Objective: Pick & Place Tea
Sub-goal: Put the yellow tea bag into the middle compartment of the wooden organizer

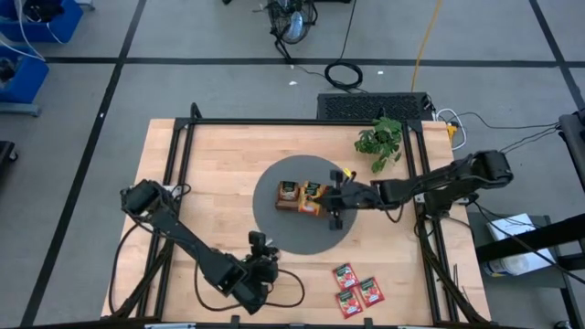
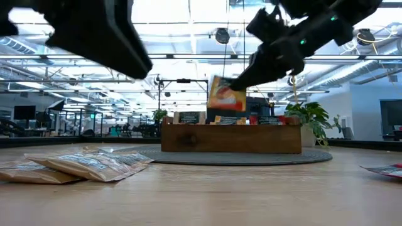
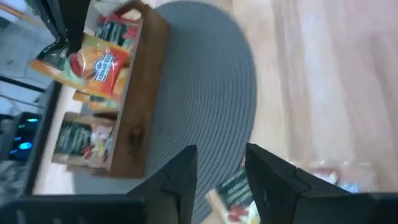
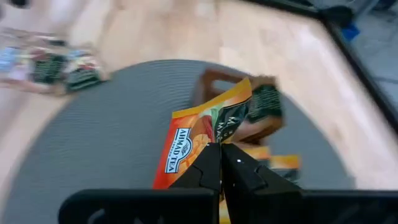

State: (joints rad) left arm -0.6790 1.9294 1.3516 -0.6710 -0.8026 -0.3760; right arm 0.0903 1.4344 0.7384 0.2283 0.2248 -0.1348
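Note:
A brown wooden tray (image 1: pixel 294 206) stands on a round grey mat (image 1: pixel 292 233) and holds tea sachets in its compartments. My right gripper (image 1: pixel 335 196) hangs over the tray's right end, shut on an orange tea sachet (image 2: pixel 225 94). My left gripper (image 3: pixel 221 165) is open at the mat's near edge with nothing between its fingers. Past its fingers a cream-and-green sachet (image 3: pixel 233 191) lies flat. More cream sachets (image 2: pixel 81 164) lie on the table, and red ones (image 1: pixel 356 291) lie near the front edge. My right gripper pinches the orange sachet by one edge (image 4: pixel 214 142) between its two shut fingers. The fingers come from the table's right side, slanting down. The sachet hangs tilted below the fingertips, lifted clear above the tray (image 2: pixel 232 137).
A small green plant (image 1: pixel 379 139) stands at the table's far right. A dark frame (image 1: pixel 183 137) runs round the table's edge. Bare wood lies to the left of the mat and in front of it.

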